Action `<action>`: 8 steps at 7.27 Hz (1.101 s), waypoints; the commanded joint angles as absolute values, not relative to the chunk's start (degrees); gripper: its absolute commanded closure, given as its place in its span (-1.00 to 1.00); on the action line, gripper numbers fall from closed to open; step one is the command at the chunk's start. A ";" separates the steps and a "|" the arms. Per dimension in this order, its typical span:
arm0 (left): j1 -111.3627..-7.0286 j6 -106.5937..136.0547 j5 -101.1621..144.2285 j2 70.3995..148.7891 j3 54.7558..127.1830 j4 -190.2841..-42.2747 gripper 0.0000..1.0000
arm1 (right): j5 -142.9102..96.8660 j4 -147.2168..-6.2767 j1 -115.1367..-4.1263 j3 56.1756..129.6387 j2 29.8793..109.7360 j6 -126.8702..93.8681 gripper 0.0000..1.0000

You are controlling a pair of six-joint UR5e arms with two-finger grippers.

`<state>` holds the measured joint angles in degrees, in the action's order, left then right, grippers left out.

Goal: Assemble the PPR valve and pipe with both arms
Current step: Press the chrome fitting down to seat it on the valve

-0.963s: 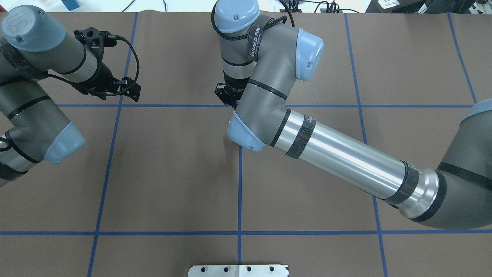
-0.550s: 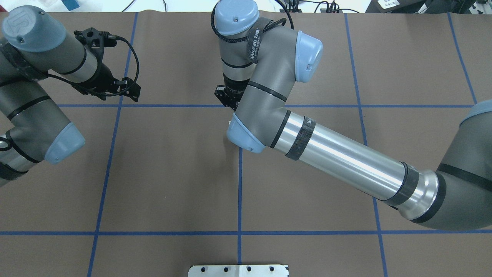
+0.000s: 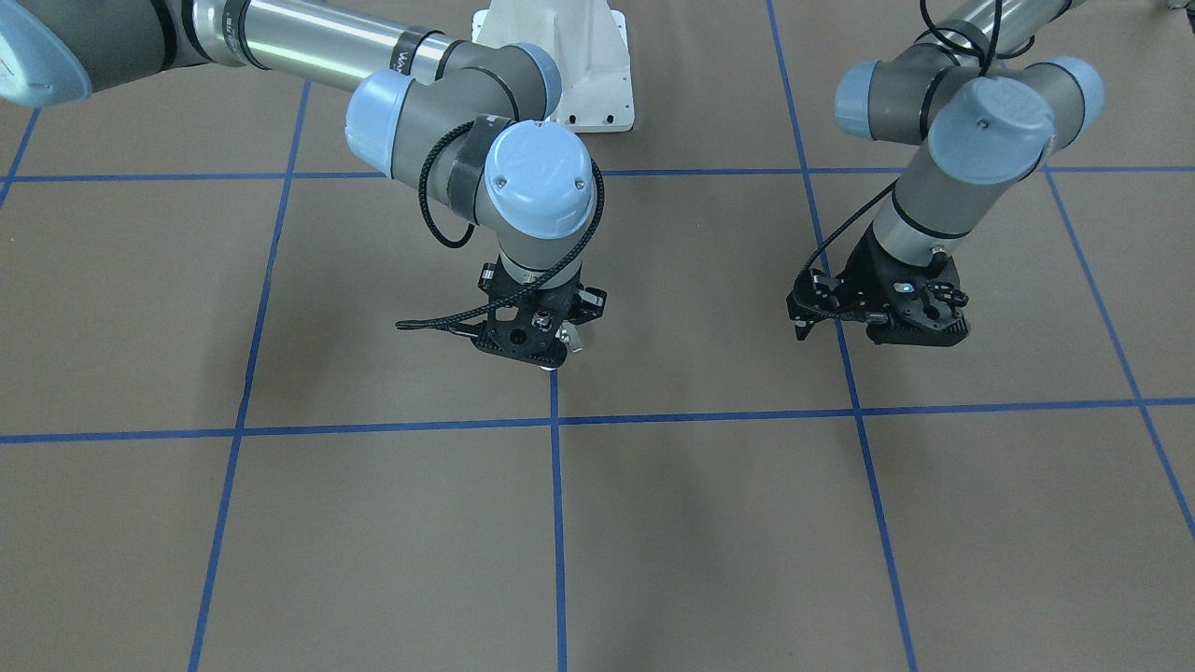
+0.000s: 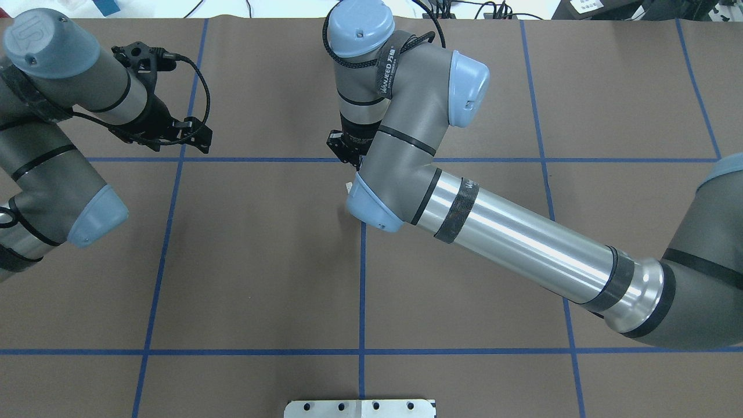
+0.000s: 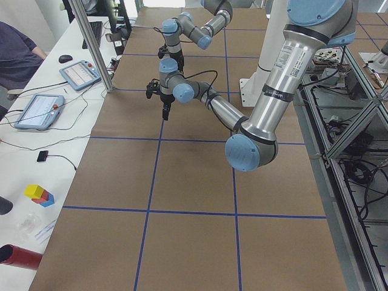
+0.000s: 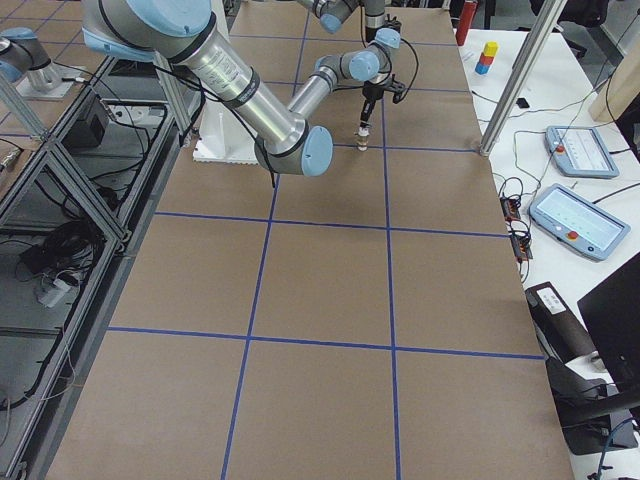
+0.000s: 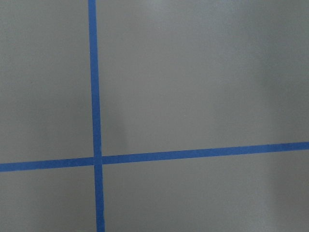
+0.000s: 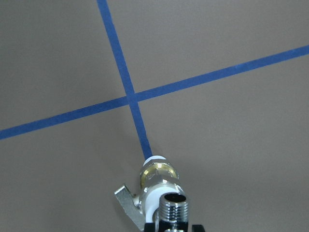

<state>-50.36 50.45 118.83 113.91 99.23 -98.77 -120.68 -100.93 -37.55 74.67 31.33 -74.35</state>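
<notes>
In the right wrist view the PPR valve (image 8: 154, 176) has white ends, a brass band and a grey lever. It points down at the brown mat by a blue tape crossing. The chrome pipe (image 8: 174, 205) sits at its near end, open threaded mouth toward the camera. My right gripper (image 8: 171, 227) is shut on this piece. In the front view it (image 3: 551, 357) hangs just above the mat with a white tip below. My left gripper (image 3: 878, 327) hovers apart, open and empty, and also shows in the overhead view (image 4: 194, 134).
The mat carries a grid of blue tape lines (image 4: 361, 290). The white bolted base plate (image 4: 360, 408) sits at the robot's edge. My right forearm (image 4: 522, 244) spans the mat's right half. A side desk holds tablets (image 6: 575, 150) and coloured blocks (image 5: 39, 195).
My right wrist has shifted slightly to the right in the overhead view, and a sliver of white now shows beside it. The left arm has not moved.
</notes>
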 commanded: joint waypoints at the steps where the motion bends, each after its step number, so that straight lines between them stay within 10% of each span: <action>1: -50.36 50.45 118.83 113.91 99.23 -98.70 -1.00 | -120.67 -100.81 -37.62 74.53 31.38 -74.36 1.00; 8: -50.36 50.45 118.83 113.91 99.23 -98.70 -1.00 | -120.67 -100.72 -37.44 74.36 31.29 -74.53 0.92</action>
<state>-50.36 50.45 118.83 113.91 99.23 -98.74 -120.67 -100.79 -37.44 74.36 31.31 -74.49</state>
